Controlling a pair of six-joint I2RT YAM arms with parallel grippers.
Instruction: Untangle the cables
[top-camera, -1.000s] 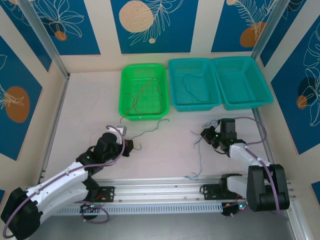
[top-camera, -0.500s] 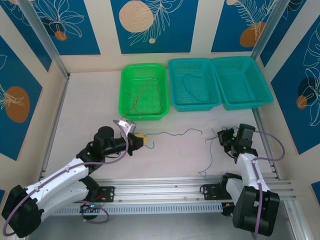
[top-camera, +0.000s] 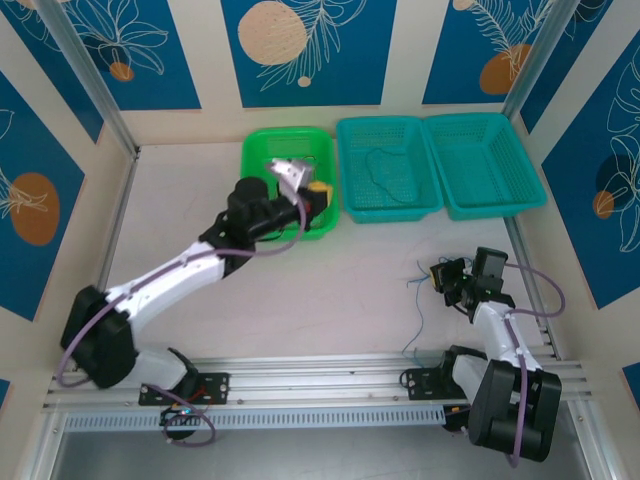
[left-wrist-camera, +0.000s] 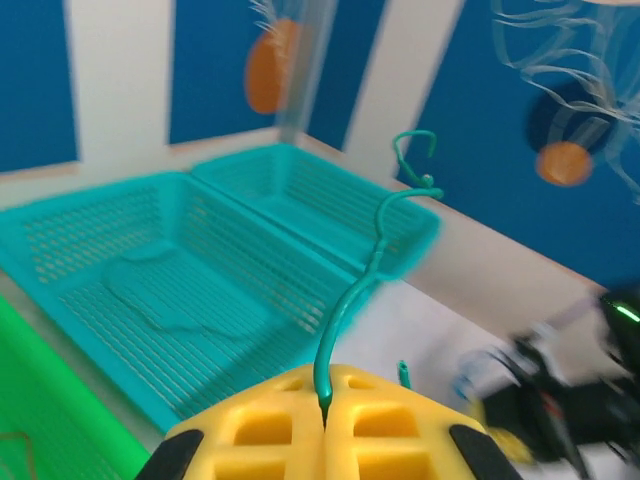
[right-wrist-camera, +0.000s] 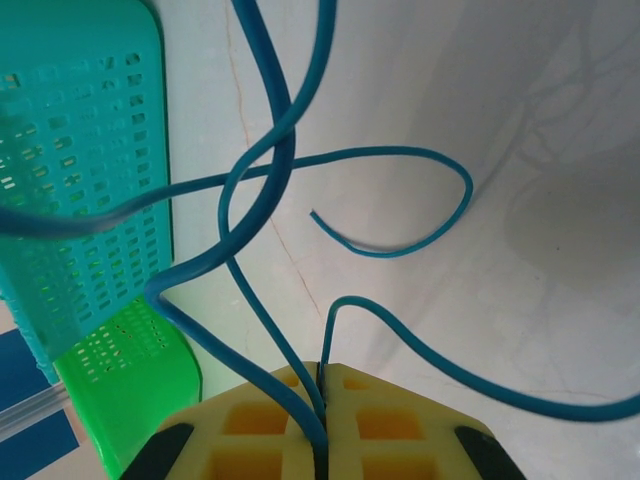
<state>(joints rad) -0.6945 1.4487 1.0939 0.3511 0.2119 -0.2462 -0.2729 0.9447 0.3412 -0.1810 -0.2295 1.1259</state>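
Observation:
My left gripper (top-camera: 318, 190) hangs over the right side of the green basket (top-camera: 284, 132). It is shut on a teal-green cable (left-wrist-camera: 360, 290), which rises from the yellow fingertips (left-wrist-camera: 270, 420) and curls at its free end. At the table's right, my right gripper (top-camera: 441, 275) is shut on a blue cable (top-camera: 417, 318) that trails down toward the front rail. In the right wrist view that blue cable (right-wrist-camera: 400, 245) loops several times in front of the closed jaws of the right gripper (right-wrist-camera: 322, 385). The two cables are apart.
Two teal baskets (top-camera: 385, 121) (top-camera: 478, 118) stand side by side right of the green one. Another thin cable (top-camera: 385, 178) lies in the middle basket. The aluminium rail (top-camera: 320, 375) runs along the near edge, and frame posts stand at the back corners.
My left arm has swung from the near-left table up over the green basket, carrying the teal-green cable away from the blue one. The right gripper drew back to the right, then stayed still.

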